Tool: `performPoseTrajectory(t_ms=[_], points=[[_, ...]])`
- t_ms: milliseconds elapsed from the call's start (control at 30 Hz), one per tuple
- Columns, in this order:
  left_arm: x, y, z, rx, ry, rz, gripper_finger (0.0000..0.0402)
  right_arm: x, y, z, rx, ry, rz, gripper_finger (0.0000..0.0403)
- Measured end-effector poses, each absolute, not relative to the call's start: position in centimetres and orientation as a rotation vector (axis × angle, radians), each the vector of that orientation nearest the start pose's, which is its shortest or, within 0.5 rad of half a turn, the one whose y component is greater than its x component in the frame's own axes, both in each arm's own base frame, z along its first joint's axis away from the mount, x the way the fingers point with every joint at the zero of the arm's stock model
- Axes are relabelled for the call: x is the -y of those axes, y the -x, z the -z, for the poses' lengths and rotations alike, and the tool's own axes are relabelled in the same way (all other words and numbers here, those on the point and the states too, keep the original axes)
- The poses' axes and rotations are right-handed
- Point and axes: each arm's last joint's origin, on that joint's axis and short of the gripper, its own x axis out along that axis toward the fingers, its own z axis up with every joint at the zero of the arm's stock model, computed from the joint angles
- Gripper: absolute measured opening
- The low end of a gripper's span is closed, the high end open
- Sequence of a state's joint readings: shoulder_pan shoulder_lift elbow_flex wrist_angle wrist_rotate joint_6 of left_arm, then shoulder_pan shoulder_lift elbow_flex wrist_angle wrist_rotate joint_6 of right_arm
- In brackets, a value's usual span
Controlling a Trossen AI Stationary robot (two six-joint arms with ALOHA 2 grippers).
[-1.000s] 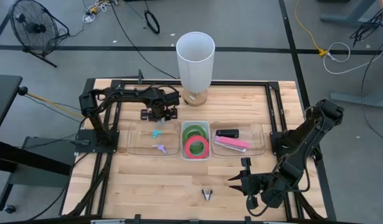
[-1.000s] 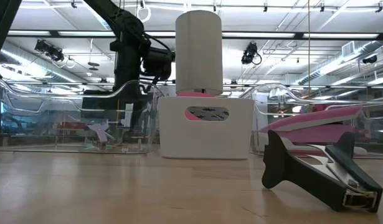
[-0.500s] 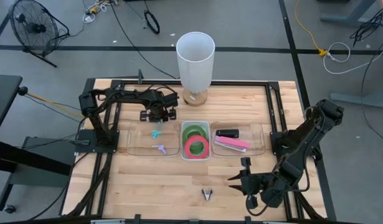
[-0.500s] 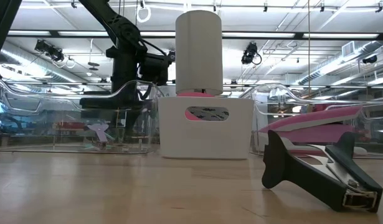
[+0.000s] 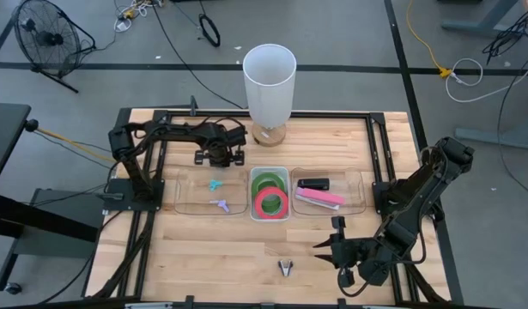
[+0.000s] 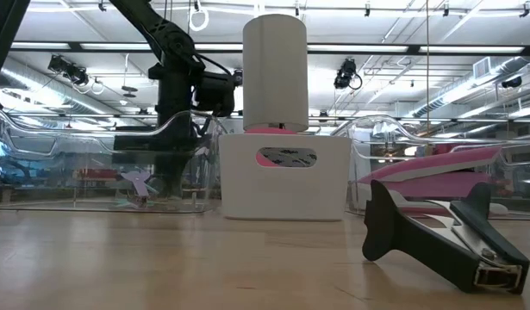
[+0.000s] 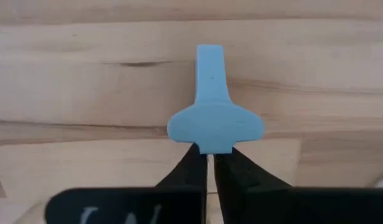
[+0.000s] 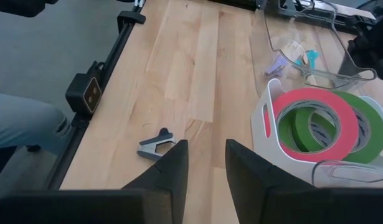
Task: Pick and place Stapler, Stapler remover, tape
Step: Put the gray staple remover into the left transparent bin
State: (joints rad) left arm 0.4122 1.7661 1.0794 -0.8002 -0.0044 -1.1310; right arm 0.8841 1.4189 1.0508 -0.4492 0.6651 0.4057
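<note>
Left claw point(image 7: 207, 163): clenched on blue plastic piece point(image 7: 213, 109), above counter point(image 5: 212, 249). Risk: thin pinch slips, piece drops outside clear tray point(image 5: 188, 206). Right claw point(image 8: 203, 163): released, idle.

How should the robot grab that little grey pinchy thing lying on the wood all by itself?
The grey staple remover lies flat on the bare table, nothing touching it. Probably best to come straight down from above and close the jaws across its narrow body, not along its length. The right gripper is nearest, open and hovering above the table.
</note>
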Motion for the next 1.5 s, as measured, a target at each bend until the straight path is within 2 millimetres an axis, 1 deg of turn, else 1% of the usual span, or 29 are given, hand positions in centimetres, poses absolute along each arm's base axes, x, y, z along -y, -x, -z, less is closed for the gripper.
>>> performPoseTrajectory(t_ms=[233,433,600,767,900,967,1033,1167,1233,1367,1500], points=[[-13.2,-29.2,-17.9,-1.099,1.182,-1.100,0.0012,-21.5,-19.9,-26.6,-0.607,0.180,-0.084,0.0107],[-13.2,-29.5,-20.6,-1.167,1.151,-1.113,0.0011,-21.5,-19.9,-26.6,-0.607,0.181,-0.083,0.0107],[-12.8,-29.9,-23.3,-1.219,1.109,-1.111,0.0012,-21.5,-19.9,-26.6,-0.607,0.181,-0.084,0.0107],[-11.2,-30.4,-26.5,-1.291,1.017,-1.047,0.0011,-21.5,-19.9,-26.6,-0.607,0.181,-0.083,0.0107],[-9.1,-30.7,-29.3,-1.345,0.938,-0.994,0.0011,-21.5,-19.9,-26.6,-0.607,0.181,-0.083,0.0107],[-7.6,-31.0,-30.4,-1.373,0.861,-0.912,0.0011,-21.5,-19.9,-26.6,-0.607,0.181,-0.083,0.0107],[-5.7,-31.4,-31.0,-1.409,0.775,-0.809,0.0011,-21.5,-19.9,-26.6,-0.607,0.180,-0.083,0.0107],[-1.3,-31.6,-31.3,-1.512,0.671,-0.587,0.0012,-21.5,-19.9,-26.6,-0.607,0.178,-0.083,0.0107],[0.9,-31.6,-31.3,-1.546,0.630,-0.521,0.0012,-21.5,-19.9,-26.6,-0.607,0.177,-0.082,0.0107],[4.5,-31.2,-31.3,-1.559,0.506,-0.464,0.0013,-21.5,-19.9,-26.7,-0.601,0.173,-0.076,0.0107],[6.7,-30.8,-31.3,-1.543,0.412,-0.457,0.0013,-21.4,-20.0,-26.7,-0.596,0.130,-0.060,0.0107]])
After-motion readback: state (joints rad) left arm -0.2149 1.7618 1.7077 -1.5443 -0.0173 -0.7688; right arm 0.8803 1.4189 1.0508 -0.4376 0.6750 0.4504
